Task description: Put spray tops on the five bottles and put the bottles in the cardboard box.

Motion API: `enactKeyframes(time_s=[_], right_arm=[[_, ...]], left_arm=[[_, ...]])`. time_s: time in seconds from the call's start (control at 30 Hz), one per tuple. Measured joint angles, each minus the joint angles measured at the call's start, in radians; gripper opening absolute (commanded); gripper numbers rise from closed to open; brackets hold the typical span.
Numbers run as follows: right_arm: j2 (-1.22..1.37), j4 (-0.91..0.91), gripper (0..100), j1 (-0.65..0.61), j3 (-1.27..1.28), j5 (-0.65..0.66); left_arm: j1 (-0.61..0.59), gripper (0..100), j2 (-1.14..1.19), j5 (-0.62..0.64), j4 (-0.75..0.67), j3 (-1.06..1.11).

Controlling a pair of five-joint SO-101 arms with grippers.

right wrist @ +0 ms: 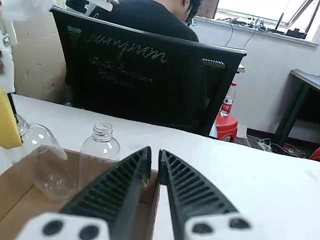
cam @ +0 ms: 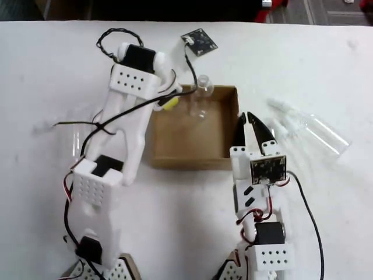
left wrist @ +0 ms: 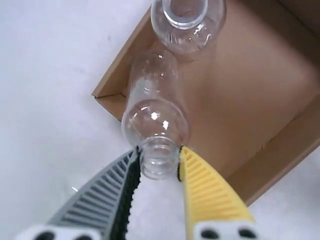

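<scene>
Left gripper [left wrist: 159, 161] clamps a clear bottle [left wrist: 155, 117] by its neck near the 11 o'clock corner of the cardboard box [left wrist: 260, 100]; a second bottle [left wrist: 189, 20] apparently stands inside. Right gripper [cam: 246, 116], closed and empty, sits at the box's 3 o'clock wall.

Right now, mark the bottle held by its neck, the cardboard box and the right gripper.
held bottle [left wrist: 156, 117]: left wrist view, on its clear body.
cardboard box [left wrist: 250, 85]: left wrist view, on its bare floor.
right gripper [right wrist: 154, 152]: right wrist view, between its fingertips.

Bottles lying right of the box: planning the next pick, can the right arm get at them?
Probably yes: the right gripper holds nothing, with bare table between it and the bottles.
</scene>
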Motion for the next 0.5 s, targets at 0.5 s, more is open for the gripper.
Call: enactKeyframes(time_s=[0.5], right_arm=[[0.000, 0.000, 1.6, -0.005, 0.000, 0.000]], left_arm=[[-0.006, 10, -0.008, 0.000, 0.000, 0.083]])
